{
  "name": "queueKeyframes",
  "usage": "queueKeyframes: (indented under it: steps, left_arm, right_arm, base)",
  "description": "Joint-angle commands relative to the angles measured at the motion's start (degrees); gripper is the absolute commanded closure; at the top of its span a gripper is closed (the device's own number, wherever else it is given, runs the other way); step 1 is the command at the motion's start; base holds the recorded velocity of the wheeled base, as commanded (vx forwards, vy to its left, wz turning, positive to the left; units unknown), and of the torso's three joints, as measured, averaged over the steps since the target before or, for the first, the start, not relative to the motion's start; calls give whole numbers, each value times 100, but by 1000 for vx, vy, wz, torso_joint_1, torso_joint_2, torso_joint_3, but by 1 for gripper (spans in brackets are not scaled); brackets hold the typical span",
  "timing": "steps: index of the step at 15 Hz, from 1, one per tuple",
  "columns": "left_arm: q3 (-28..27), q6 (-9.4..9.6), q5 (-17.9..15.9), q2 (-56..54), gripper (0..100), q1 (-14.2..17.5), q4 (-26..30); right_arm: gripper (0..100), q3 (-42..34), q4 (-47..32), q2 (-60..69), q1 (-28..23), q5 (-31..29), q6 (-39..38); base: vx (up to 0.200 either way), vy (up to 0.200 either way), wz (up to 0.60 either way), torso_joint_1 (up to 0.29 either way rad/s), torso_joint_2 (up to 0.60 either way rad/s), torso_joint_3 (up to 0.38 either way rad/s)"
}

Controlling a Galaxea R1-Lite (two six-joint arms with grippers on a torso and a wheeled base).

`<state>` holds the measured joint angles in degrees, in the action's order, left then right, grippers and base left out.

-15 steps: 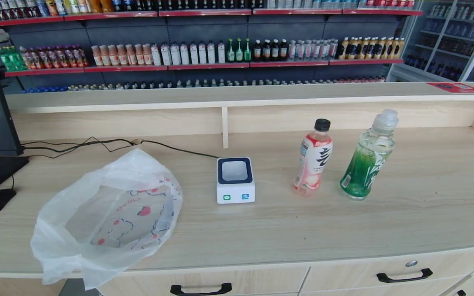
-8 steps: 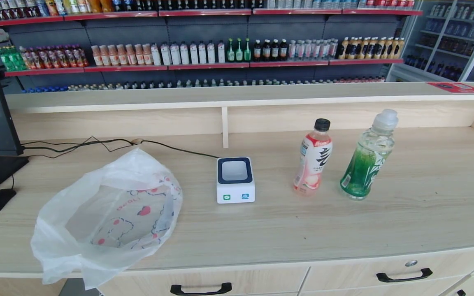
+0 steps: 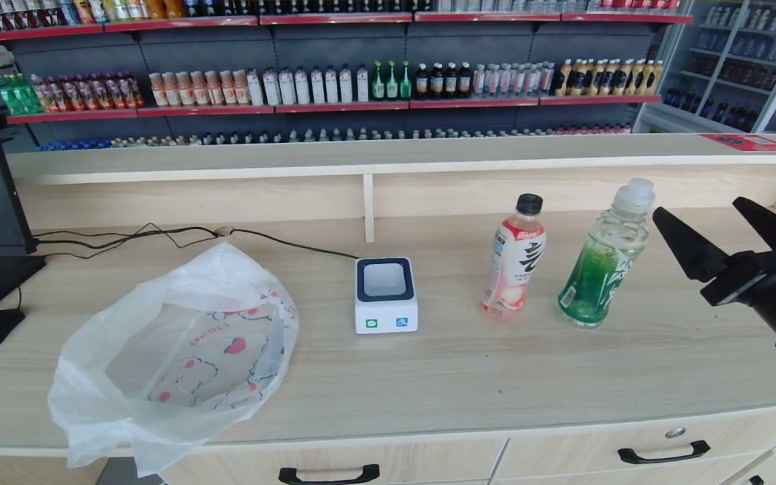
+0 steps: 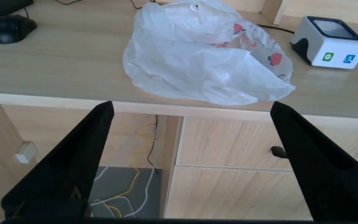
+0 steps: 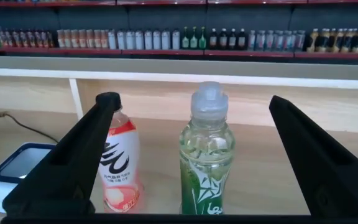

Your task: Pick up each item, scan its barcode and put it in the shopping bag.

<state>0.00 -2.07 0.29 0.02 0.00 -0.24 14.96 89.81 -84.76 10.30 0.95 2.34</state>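
The left gripper (image 4: 191,109) is held low before the counter (image 3: 428,377), nearer than the scanner (image 3: 386,294) and to its left, spread wide and empty. The shopping bag (image 3: 172,357) is laid on the counter left of the scanner and nearer the front edge, with its mouth slumped open. Right of the scanner the pink bottle (image 3: 514,259) is stood upright, and farther right of the scanner the green bottle (image 3: 605,259) stands near it but apart.

Farthest right of the scanner the right gripper (image 3: 698,207) is held wide open and empty, and in the right wrist view the green bottle is framed between the jaws. A first pick of that bottle is judged to be in hand. The body below the shoulder is best grasped, with the jaws kept wide until both sides are passed, so that the bottle is not knocked into the pink one. The barcode should be left uncovered for the scanner's window.
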Motion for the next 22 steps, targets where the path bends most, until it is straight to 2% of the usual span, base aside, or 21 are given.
queueKeyframes:
  steps: [1,3,5,9,12,15,22]
  left_arm:
    - [0,-21,6,6,0,0,-2]
    - [0,-12,6,-2,0,0,7]
    - [0,14,6,6,0,0,7]
    - [0,5,-3,6,0,0,7]
    - [0,5,-3,6,0,0,7]
    - [0,-4,-3,6,0,0,7]
    - [0,5,6,6,0,0,7]
  right_arm:
    - [0,-195,19,-445,209,-7,38]
    - [0,-766,19,-506,403,-7,38]
    - [0,-450,19,-752,403,-7,38]
    - [0,-801,19,-708,561,-69,153]
    - [0,-758,19,-673,789,-675,153]
    - [0,-828,19,-700,1185,-886,144]
    - [0,-837,19,-779,1141,-886,126]
  base:
    - [0,0,0,0,0,0]
    - [0,0,0,0,0,0]
    - [0,0,0,0,0,0]
    - [0,0,0,0,0,0]
    - [0,0,0,0,0,0]
    - [0,200,0,1,2,2]
    - [0,200,0,-2,7,3]
